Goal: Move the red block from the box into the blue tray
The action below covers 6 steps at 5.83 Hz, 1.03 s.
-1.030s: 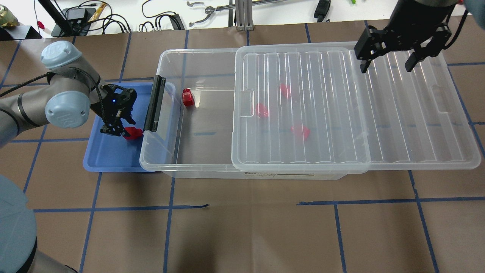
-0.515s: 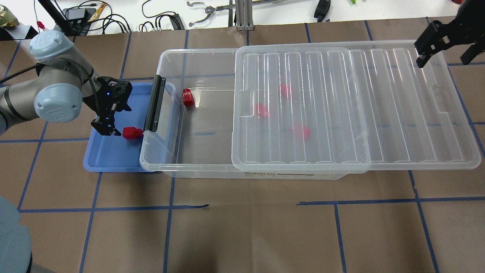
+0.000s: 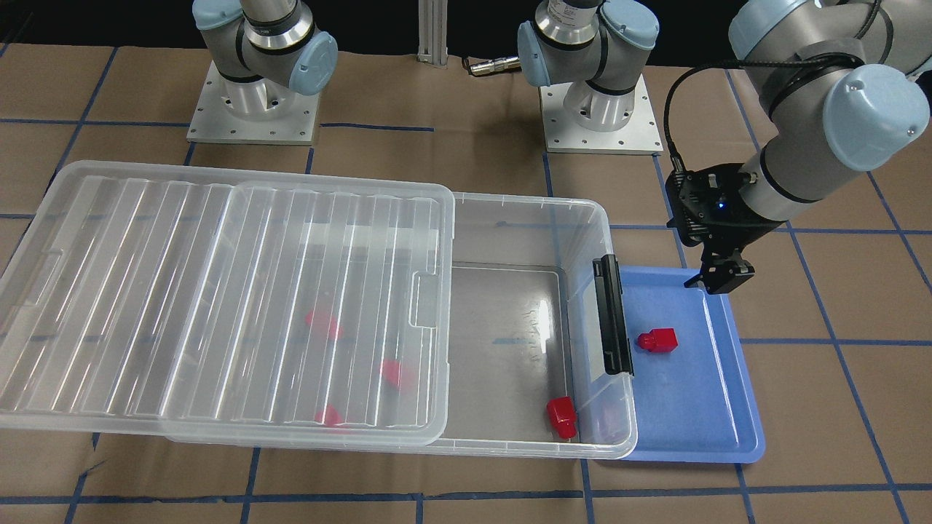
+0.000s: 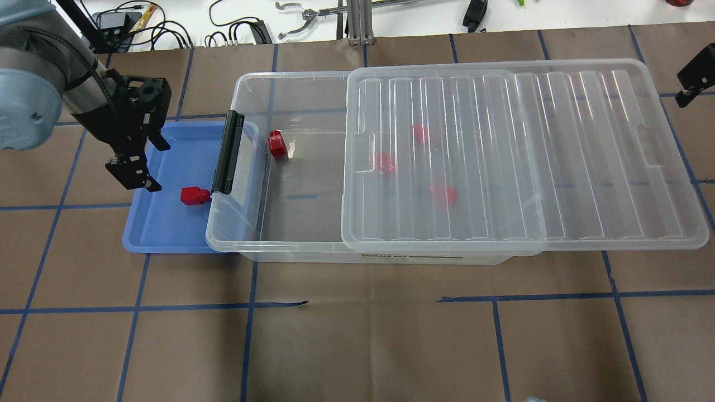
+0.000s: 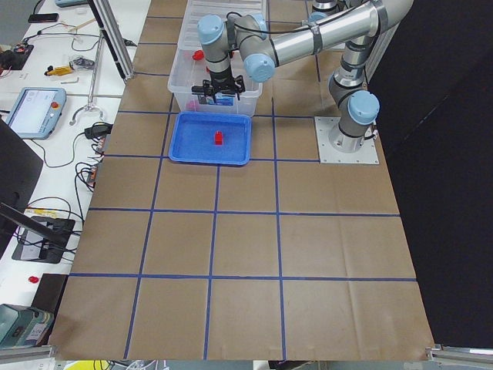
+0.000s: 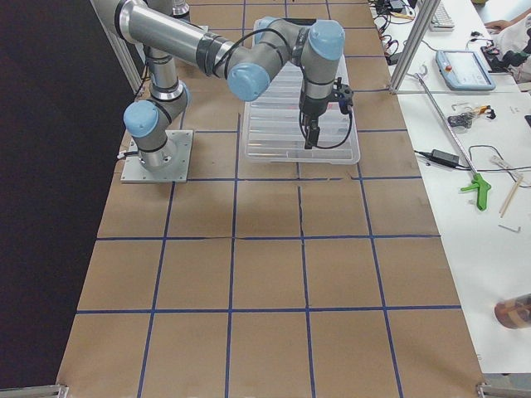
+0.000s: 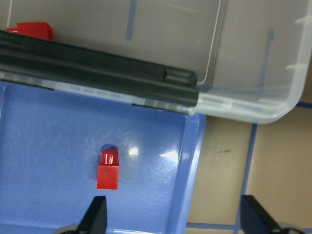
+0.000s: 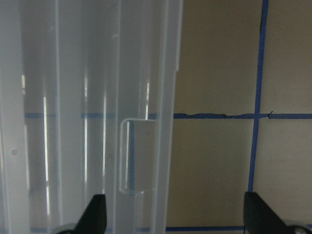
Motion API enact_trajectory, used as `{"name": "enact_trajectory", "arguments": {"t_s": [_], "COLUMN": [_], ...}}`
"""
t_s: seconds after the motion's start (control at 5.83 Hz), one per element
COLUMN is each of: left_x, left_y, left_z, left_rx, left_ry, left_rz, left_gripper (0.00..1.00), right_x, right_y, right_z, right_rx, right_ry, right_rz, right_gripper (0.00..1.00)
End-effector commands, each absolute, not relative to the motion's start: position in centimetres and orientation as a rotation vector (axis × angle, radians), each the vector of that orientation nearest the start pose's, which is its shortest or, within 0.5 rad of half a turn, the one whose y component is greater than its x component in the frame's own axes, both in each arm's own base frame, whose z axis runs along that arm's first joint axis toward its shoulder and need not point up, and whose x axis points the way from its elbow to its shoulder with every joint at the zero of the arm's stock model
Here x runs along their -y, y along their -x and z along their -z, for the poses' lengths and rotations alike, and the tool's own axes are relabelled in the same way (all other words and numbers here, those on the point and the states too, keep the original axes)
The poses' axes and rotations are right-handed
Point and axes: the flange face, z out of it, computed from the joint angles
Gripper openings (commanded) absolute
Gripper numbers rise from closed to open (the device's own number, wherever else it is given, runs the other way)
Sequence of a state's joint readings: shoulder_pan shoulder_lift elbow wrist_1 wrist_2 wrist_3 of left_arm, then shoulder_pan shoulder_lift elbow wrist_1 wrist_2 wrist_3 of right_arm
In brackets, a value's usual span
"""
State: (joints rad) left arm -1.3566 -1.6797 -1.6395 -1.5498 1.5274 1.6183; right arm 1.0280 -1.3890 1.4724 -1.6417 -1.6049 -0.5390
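A red block (image 4: 195,195) lies free in the blue tray (image 4: 162,234), close to the box's black latch (image 4: 228,152); it also shows in the left wrist view (image 7: 108,169). My left gripper (image 4: 146,162) is open and empty, raised above the tray's far left part, apart from the block. The clear box (image 4: 246,84) has its lid (image 4: 558,167) slid to the right. One red block (image 4: 276,143) lies in the uncovered part, three more under the lid. My right gripper (image 8: 175,219) is open and empty past the lid's right end (image 4: 691,84).
The tray's right edge sits under the box's left rim. Cables and tools lie on the white bench (image 4: 313,17) behind the table. Brown paper with blue tape lines (image 4: 363,335) covers the table in front of the box.
My left gripper has let go of the red block, now lying in the tray, and has risen up and to the left. My right gripper has moved right, off the lid.
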Motion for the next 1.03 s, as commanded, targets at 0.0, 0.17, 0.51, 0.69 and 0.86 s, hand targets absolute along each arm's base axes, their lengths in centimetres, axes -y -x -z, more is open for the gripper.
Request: {"name": "enact_trajectory", "arguments": {"t_s": [0.0,0.17,0.51,0.69,0.86], "left_x": [52.8,52.4,49.9,48.1,47.9], "left_y": [8.5,11.8,14.7,14.6,14.6], "left_z": [-48.0,-50.1,-52.3,-53.2,-53.1], "left_rx": [-2.733,-2.859,-3.021,-3.077,-3.131], "left_ry": [-1.767,-1.51,-1.02,-0.802,-0.514], "left_rz": [-0.123,-0.108,-0.071,-0.051,-0.025], "left_gripper": [0.97,0.98,0.98,0.98,0.98], "right_x": [55.5,55.0,53.4,52.9,52.5], "right_y": [23.6,24.7,26.1,26.1,25.6], "right_z": [-41.2,-40.5,-36.9,-36.0,-35.4], "right_rx": [-3.208,-3.212,-3.171,-3.187,-3.177], "right_ry": [-0.084,-0.093,-0.137,-0.14,-0.151], "right_rz": [-0.127,-0.151,-0.226,-0.264,-0.273], "right_gripper": [1.0,1.0,1.0,1.0,1.0]}}
